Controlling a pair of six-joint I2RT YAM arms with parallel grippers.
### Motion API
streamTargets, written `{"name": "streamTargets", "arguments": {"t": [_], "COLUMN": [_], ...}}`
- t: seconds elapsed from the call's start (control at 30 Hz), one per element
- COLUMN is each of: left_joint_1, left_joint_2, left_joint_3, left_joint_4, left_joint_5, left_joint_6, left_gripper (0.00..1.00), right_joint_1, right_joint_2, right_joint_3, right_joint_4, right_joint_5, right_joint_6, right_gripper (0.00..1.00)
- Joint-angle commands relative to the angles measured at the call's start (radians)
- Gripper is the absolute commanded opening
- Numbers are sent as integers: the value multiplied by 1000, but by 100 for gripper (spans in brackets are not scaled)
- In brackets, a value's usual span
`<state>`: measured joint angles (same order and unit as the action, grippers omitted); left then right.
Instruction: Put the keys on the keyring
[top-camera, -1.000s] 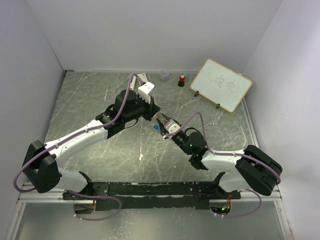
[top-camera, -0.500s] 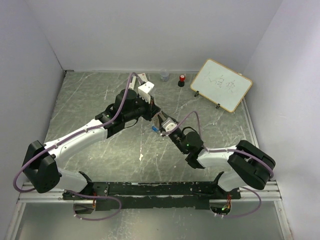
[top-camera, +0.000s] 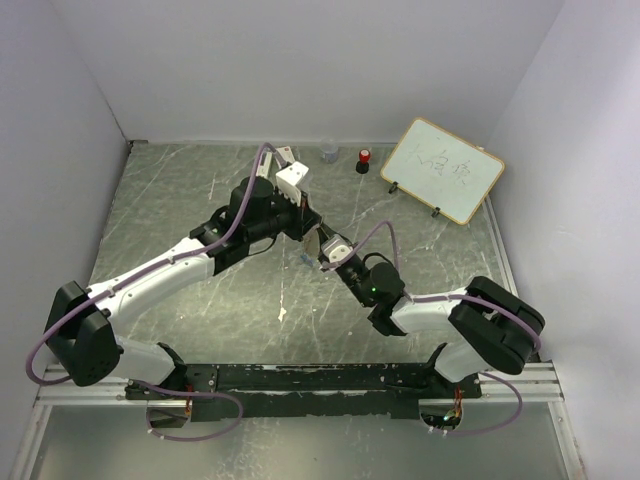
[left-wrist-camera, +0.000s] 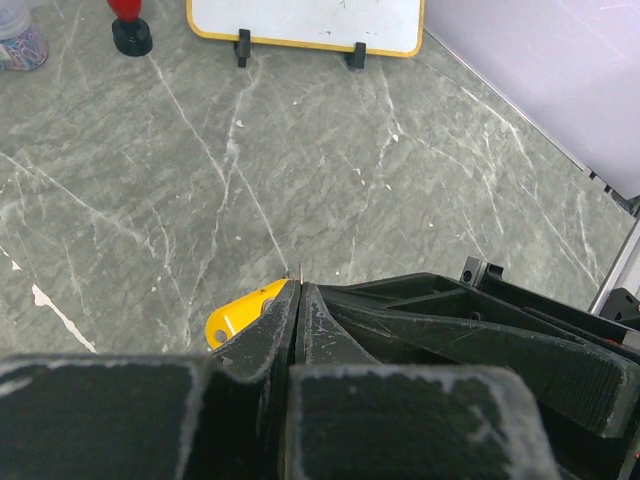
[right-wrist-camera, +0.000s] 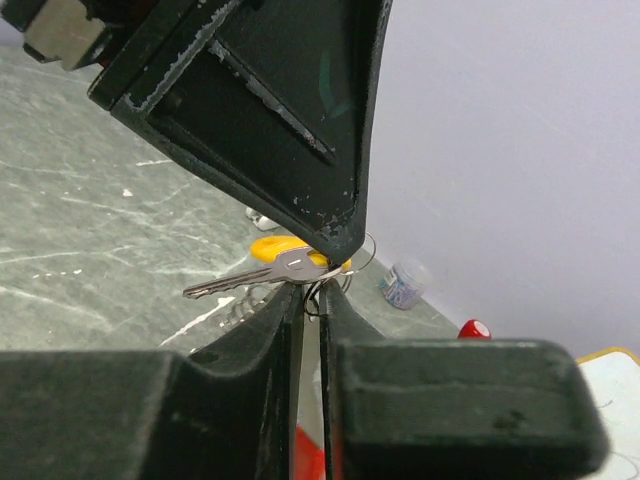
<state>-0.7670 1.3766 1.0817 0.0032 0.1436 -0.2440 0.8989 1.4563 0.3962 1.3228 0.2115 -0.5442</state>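
Silvery and flat, the pale key (right-wrist-camera: 262, 277) hangs level above the grey marbled table (left-wrist-camera: 400, 180), near the middle, where the 2 arms meet tip to tip. Its head sits at the tips of the right gripper (right-wrist-camera: 308, 298), just under one dark finger of the left gripper (left-wrist-camera: 298, 290). The yellow key (right-wrist-camera: 275, 246) lies close behind it, and the thin wire of the keyring (right-wrist-camera: 371, 250) curves out beside both. The left gripper's 2 fingers are pressed flat together, with the yellow key poking out alongside them. The right gripper's fingers stand almost together with a thin slit between them; whether they pinch the pale key I cannot tell.
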Motion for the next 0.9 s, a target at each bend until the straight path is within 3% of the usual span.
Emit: {"name": "streamTargets", "arguments": {"t": [0.0,0.17,0.87], "left_joint_1": [3,3,14], "left_joint_2": [-9,-8,4], "left_joint_3": [51,63,82], "left_joint_4": [1,-17,-74], "left_joint_5": [30,17,-10], "left_joint_6": [-10,-3,11], "left_gripper": [7,7,7], "right_joint_1": [7,7,6], "right_joint_2": [3,-13,-128], "right_joint_3": [12,-1,-140], "right_joint_4": [59,53,149], "right_joint_5": [18,17,-27], "right_joint_6": [-20,-24,-46], "right_gripper": [7,0,0]}}
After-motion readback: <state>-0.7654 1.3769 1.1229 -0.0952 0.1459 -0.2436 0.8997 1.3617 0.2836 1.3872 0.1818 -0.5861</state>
